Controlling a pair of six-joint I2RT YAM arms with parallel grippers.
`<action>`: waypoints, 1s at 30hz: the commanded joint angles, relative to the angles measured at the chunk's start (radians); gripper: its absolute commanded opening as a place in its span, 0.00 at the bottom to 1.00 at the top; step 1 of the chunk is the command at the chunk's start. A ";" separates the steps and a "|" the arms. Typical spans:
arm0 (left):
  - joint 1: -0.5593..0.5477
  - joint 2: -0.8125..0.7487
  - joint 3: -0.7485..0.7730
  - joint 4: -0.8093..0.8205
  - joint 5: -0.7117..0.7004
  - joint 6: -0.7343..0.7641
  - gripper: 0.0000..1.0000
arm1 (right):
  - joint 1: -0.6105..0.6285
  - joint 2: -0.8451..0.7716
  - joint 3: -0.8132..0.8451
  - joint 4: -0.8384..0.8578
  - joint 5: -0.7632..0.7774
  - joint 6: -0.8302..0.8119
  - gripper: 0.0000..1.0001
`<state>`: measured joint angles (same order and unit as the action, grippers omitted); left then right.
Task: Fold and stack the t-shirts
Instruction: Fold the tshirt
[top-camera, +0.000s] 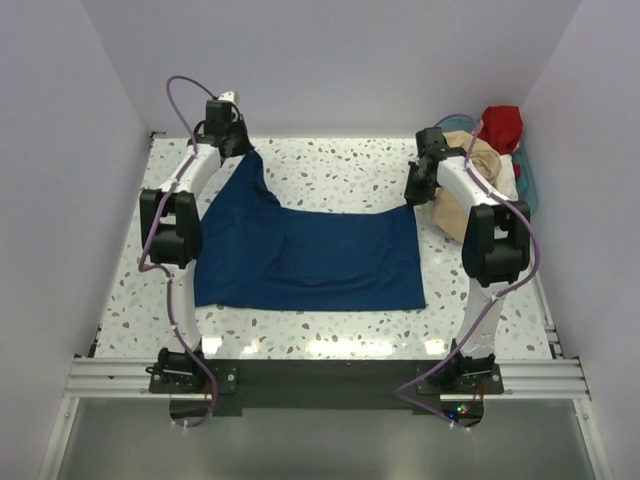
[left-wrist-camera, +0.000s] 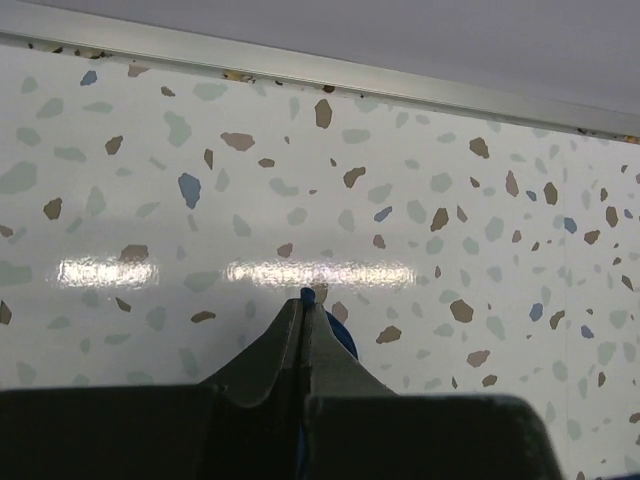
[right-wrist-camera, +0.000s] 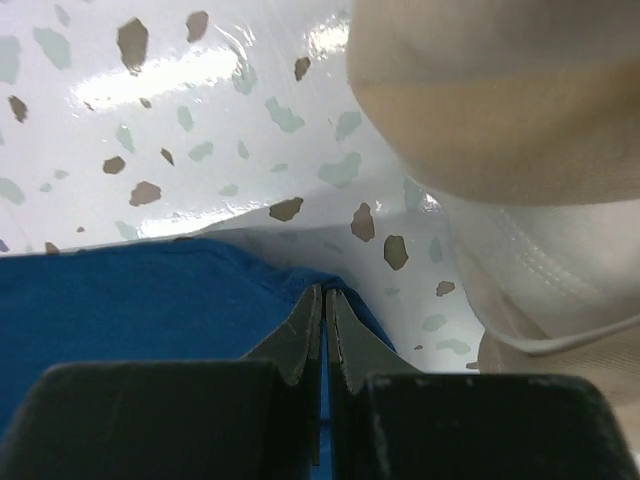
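Note:
A navy blue t-shirt (top-camera: 310, 255) lies spread over the middle of the speckled table, its far left corner pulled up toward the back. My left gripper (top-camera: 238, 146) is shut on that corner; a sliver of blue cloth (left-wrist-camera: 310, 296) pokes out between the tips of my left gripper (left-wrist-camera: 308, 305). My right gripper (top-camera: 416, 192) is shut on the shirt's far right corner, where blue fabric (right-wrist-camera: 150, 300) fills the lower left beside my right gripper (right-wrist-camera: 324, 297). A beige t-shirt (top-camera: 472, 185), a red one (top-camera: 500, 125) and white cloth (right-wrist-camera: 520, 270) are heaped at the right.
The heap of shirts at the back right rests partly on a teal basket (top-camera: 527, 190). A metal rail (left-wrist-camera: 300, 65) runs along the table's far edge by the back wall. An aluminium frame (top-camera: 320, 375) with both arm bases borders the near edge.

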<state>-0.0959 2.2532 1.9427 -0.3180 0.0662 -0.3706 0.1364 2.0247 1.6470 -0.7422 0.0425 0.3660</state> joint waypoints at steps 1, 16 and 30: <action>0.015 -0.059 -0.003 0.053 0.073 0.041 0.00 | -0.001 -0.001 0.086 -0.045 0.019 0.002 0.00; 0.015 -0.737 -0.827 0.166 0.083 0.006 0.00 | -0.003 -0.211 -0.128 -0.016 -0.023 -0.050 0.00; 0.015 -1.260 -1.183 -0.033 -0.042 -0.146 0.00 | -0.003 -0.357 -0.332 -0.011 -0.009 -0.056 0.00</action>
<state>-0.0872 1.0912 0.7696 -0.3183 0.0631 -0.4580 0.1364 1.7294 1.3338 -0.7544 0.0319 0.3305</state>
